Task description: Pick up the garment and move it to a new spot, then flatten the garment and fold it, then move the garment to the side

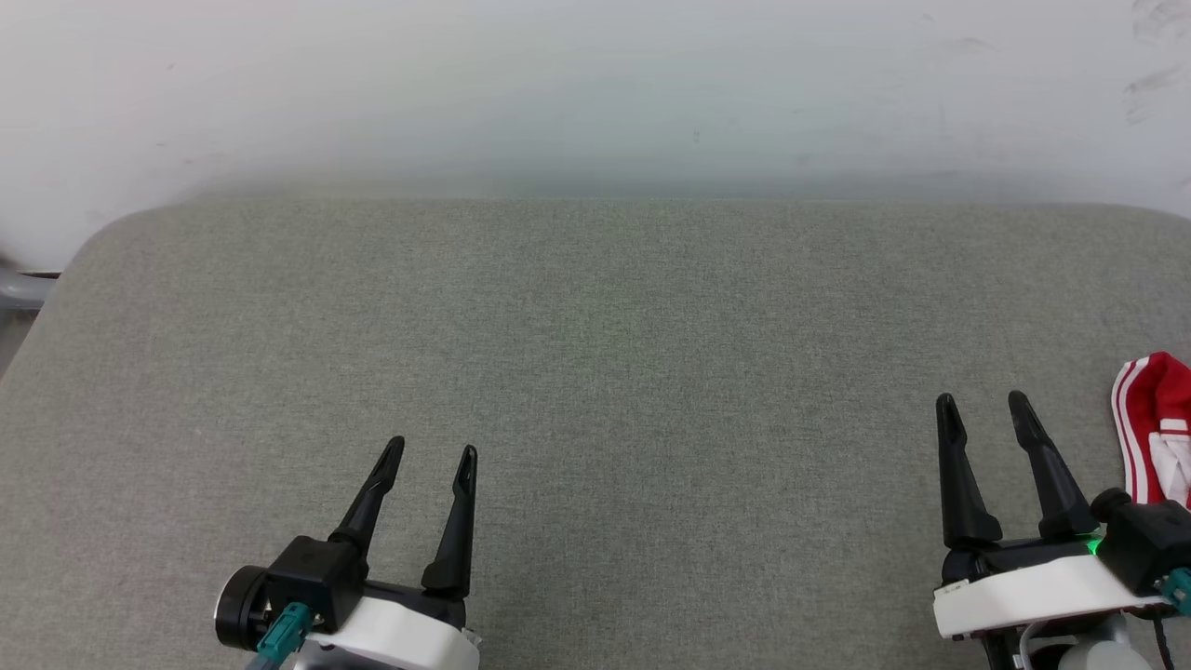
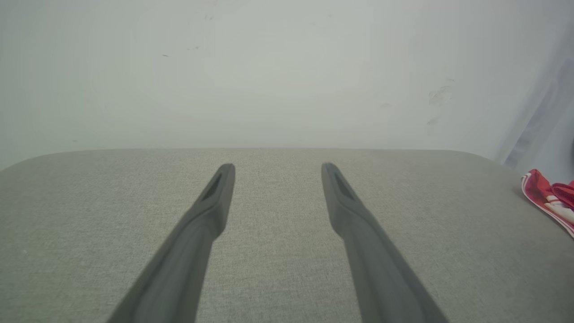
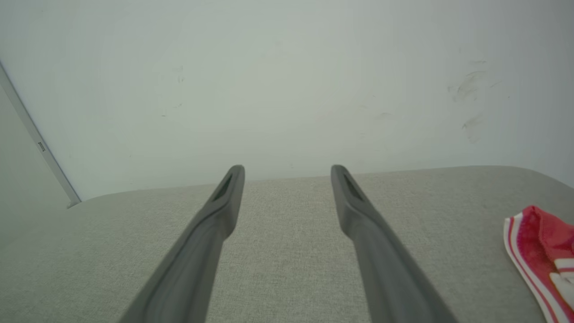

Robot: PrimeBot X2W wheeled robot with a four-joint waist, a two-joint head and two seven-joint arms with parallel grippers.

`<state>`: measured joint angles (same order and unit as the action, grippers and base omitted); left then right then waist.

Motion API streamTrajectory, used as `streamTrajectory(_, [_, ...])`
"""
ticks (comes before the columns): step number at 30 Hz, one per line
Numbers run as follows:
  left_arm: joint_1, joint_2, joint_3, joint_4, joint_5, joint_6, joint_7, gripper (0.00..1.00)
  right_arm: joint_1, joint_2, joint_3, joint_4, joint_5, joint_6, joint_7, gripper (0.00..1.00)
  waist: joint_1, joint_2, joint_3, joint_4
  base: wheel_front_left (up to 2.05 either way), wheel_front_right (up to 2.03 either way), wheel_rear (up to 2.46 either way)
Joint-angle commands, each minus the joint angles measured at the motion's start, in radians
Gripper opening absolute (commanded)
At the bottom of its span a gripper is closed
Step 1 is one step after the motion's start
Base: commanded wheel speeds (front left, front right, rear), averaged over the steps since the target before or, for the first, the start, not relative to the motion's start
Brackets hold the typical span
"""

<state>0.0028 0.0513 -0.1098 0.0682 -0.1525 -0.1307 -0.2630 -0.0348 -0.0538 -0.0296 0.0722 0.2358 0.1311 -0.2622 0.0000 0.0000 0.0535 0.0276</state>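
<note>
Grey woven cloth covers a broad padded surface [image 1: 595,372] with rounded corners. It is matte and finely textured, and it meets a pale wall [image 1: 595,84] marked with faint scuffs.

The garment [image 1: 1154,419] lies at the surface's far right edge, cut off by the frame, just right of the right gripper [image 1: 982,398] and apart from its fingers. The visible part is a bunched red fold edged with white stripes, with a white patch lower down. The cloth looks soft and rumpled rather than spread flat.

The left gripper [image 1: 434,447] sits at the lower left, well away from the garment. Each gripper has two long, dark, tapering fingers rising from a black block on a white, smooth housing. Both pairs of jaws stand spread apart with nothing between them, and bare cloth shows in the gaps.

From the head view, both housings are seen from above. The left one has a teal connector [image 1: 284,628], and a small green light [image 1: 1096,547] glows on the right one. A grey tube end [image 1: 23,290] pokes in at the left edge, beside the surface's corner.

In the left wrist view, the garment [image 2: 545,195] is a small red-and-white scrap far to the right, near the surface's back corner. A slot is visible near the tip of each finger.

In the right wrist view, the garment [image 3: 538,242] is closer and larger. Its curved white-red-white striped rim stands out clearly against the grey weave. A thin pale strip [image 3: 40,148] slants down the wall on the left.
</note>
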Motion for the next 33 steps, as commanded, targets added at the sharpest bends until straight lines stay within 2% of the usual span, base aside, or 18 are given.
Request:
streamTrajectory(1, [-0.005, -0.001, 0.0, 0.002, 0.0, 0.001, -0.002, 1.0, -0.002, 0.005, 0.001, -0.002, -0.008, -0.001, -0.003, 1.0, 0.0, 0.0, 0.0, 0.0, 0.0, 0.0, 0.0])
streamTrajectory(11, [-0.008, -0.001, 0.0, 0.004, 0.004, 0.001, -0.002, 1.0, -0.006, 0.005, 0.003, 0.001, -0.006, -0.001, -0.003, 1.0, 0.0, 0.0, 0.001, 0.001, 0.0, 0.0, 0.0])
streamTrajectory(12, [-0.002, 0.0, -0.001, 0.003, 0.0, 0.0, 0.0, 0.0, -0.001, 0.001, 0.003, 0.001, 0.0, 0.0, 0.0, 0.0, 0.0, 0.0, 0.001, 0.001, 0.0, 0.0, 0.0])
streamTrajectory(16, [0.014, 0.0, -0.005, 0.025, -0.016, 0.0, 0.001, 0.0, 0.01, 0.001, 0.006, 0.027, 0.017, 0.0, 0.004, 0.0, 0.0, 0.0, 0.001, 0.001, 0.0, 0.0, 0.0])
streamTrajectory(33, [-0.017, 0.022, 0.02, 0.059, -0.364, 0.002, 0.064, 0.0, -0.01, -0.009, -0.003, 0.059, 0.332, 0.0, 0.078, 0.0, 0.0, 0.0, -0.006, -0.003, 0.0, 0.0, 0.0])
